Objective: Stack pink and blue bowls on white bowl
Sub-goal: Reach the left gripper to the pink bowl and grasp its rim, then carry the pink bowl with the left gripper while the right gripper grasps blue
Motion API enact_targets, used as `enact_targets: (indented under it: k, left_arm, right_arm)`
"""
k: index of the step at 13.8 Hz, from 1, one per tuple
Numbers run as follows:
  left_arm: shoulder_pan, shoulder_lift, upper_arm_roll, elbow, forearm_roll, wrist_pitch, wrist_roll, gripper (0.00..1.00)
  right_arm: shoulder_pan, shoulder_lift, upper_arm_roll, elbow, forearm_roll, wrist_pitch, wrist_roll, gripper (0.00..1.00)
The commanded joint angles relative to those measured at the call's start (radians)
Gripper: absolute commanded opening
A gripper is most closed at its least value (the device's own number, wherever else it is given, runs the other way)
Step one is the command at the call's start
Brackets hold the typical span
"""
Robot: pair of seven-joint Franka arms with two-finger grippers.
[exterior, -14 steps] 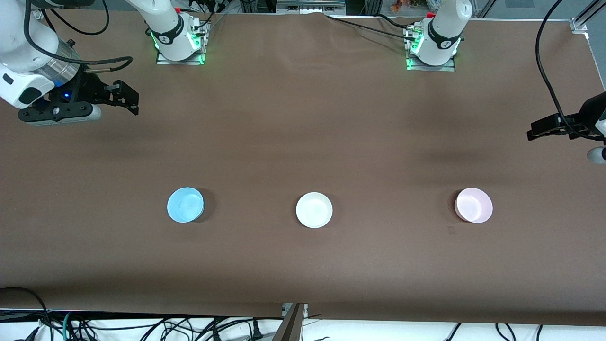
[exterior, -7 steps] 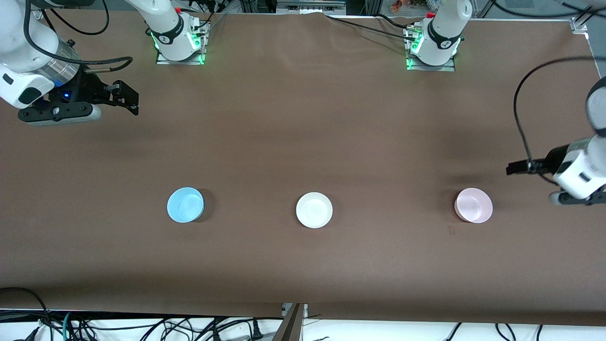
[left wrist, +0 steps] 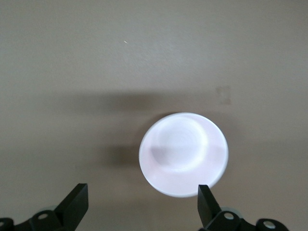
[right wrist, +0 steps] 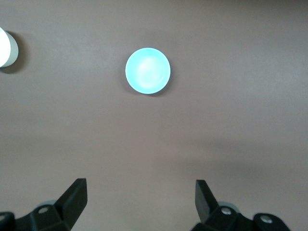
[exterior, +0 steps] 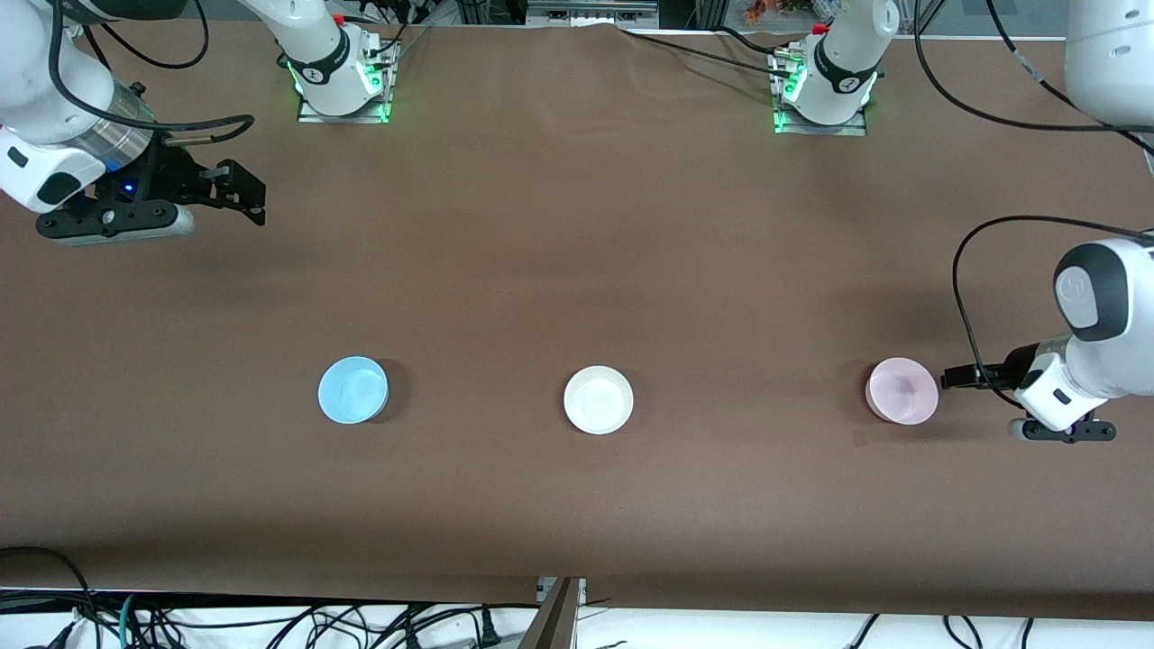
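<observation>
While the table [exterior: 577,225] wears a matte brown covering, faintly rippled near the robots' bases, three small round shallow bowls sit on it in a row, each smooth and plain. In the front view the blue bowl [exterior: 352,389] lies toward the right arm's end, the white bowl [exterior: 598,399] sits in the middle, and the pink bowl [exterior: 902,390] lies toward the left arm's end; all three are well apart and none is stacked. The left arm bends down from the table's edge, its white wrist angled low, so that the left gripper [exterior: 957,378] hangs well above the pink bowl's rim on the side toward the left arm's end. The right arm waits, its right gripper [exterior: 242,191] held high over bare cloth near the right arm's end of the table, with the black fingers pointing straight down.

In the left wrist view the pink bowl [left wrist: 183,154] looks glossy and nearly white, with faint concentric rings in its hollow and a soft shadow beside it; the two black fingertips [left wrist: 75,204] stand spread wide and hold nothing.

In the right wrist view the blue bowl [right wrist: 147,70] shows as a small bright disc well below the camera, an edge of the white bowl [right wrist: 6,47] peeks in at the frame's border, and the dark fingertips [right wrist: 74,197] are likewise spread apart and empty.
</observation>
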Motion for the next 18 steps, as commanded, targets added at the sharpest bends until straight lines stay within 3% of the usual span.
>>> enact_targets:
  k: [1,4,9,11,13,15,18]
  left_arm:
    - [0.007,0.045,-0.002,0.011,-0.024,0.067,0.036,1.00]
    - [0.016,0.091,-0.002,-0.005,-0.116,0.098,0.036,1.00]
    - [0.016,0.105,0.000,-0.057,-0.121,0.137,0.058,0.95]
    - [0.016,0.107,-0.002,-0.068,-0.121,0.142,0.058,0.75]
    - [0.016,0.102,0.000,-0.066,-0.121,0.134,0.058,0.57]
    - [0.016,0.098,0.007,-0.065,-0.121,0.127,0.055,0.48]
    - [0.018,0.093,0.009,-0.057,-0.124,0.099,0.055,0.27]
  right_arm:
    - [-0.014,0.018,0.006,0.017,0.007,0.009,-0.003,1.00]
    - [-0.014,0.021,0.004,0.028,-0.001,0.008,-0.006,1.00]
    - [-0.020,0.077,0.004,0.026,0.007,0.038,-0.003,1.00]
    - [-0.018,0.187,0.006,0.077,-0.008,0.046,-0.011,1.00]
    - [-0.026,0.209,0.003,0.077,-0.008,0.055,-0.008,1.00]
    - [-0.035,0.269,0.001,0.091,-0.001,0.070,-0.006,1.00]
    - [-0.040,0.449,0.001,0.091,-0.002,0.275,-0.008,1.00]
